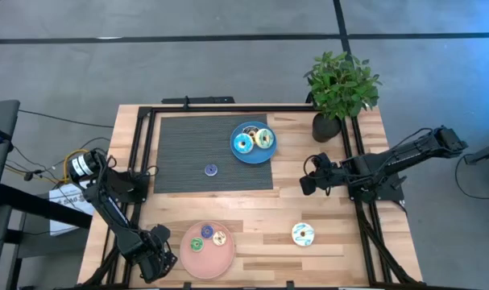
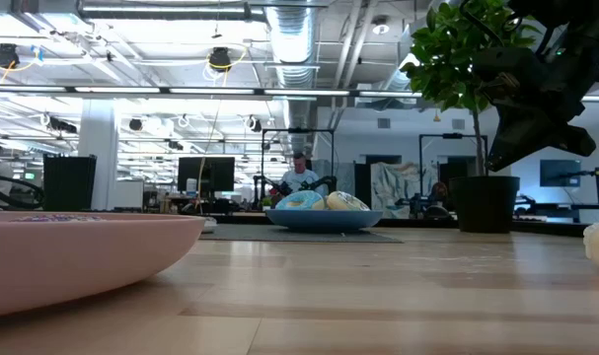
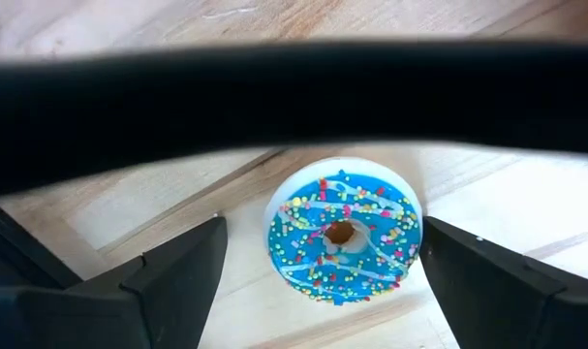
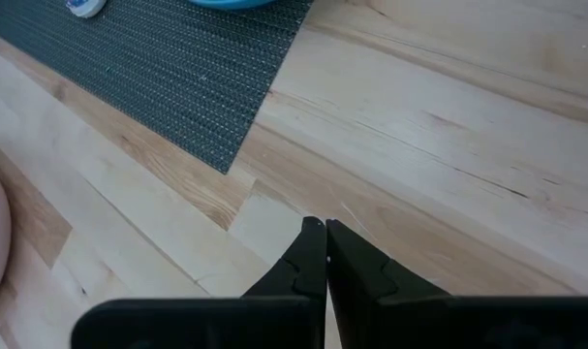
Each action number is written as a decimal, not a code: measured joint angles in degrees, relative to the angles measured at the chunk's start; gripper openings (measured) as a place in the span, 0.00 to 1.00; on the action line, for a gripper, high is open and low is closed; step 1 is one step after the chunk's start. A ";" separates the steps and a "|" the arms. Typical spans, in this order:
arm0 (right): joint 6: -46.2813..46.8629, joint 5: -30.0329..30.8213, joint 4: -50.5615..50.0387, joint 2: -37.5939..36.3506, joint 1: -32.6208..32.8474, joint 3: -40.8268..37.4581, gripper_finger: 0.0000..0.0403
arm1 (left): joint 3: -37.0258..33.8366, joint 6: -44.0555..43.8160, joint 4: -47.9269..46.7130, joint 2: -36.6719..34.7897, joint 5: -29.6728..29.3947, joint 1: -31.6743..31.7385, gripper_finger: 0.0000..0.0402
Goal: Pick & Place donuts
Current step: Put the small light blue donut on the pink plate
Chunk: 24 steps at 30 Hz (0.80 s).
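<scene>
Left pincer [image 3: 323, 281] gapes wide around a cyan donut [image 3: 343, 236], untouched. Right pincer [image 4: 324, 233], at three o'clock above the tabletop [image 4: 448, 136], is pressed together.

Pale wooden table [image 1: 333, 197], planked, with dark rails along its edges. Directly on it — a dark ribbed mat [image 1: 188, 157], a pink plate [image 1: 197, 256] near the front, a potted plant [image 1: 339, 89] at the back right corner, one cyan-topped donut [image 1: 303, 234] lying alone on bare wood.

closed right pincer [image 4: 325, 225], wooden table [image 4: 448, 126], dark mat [image 4: 177, 68]
</scene>
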 joint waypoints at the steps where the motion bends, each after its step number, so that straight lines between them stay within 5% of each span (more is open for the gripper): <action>1: 0.00 0.00 0.01 0.00 0.00 0.00 0.00 | 0.01 0.01 0.08 0.00 0.03 0.00 0.81; 24: -0.02 0.08 0.07 0.00 -0.27 0.00 0.00 | 0.00 -0.32 1.67 0.09 1.16 0.28 0.81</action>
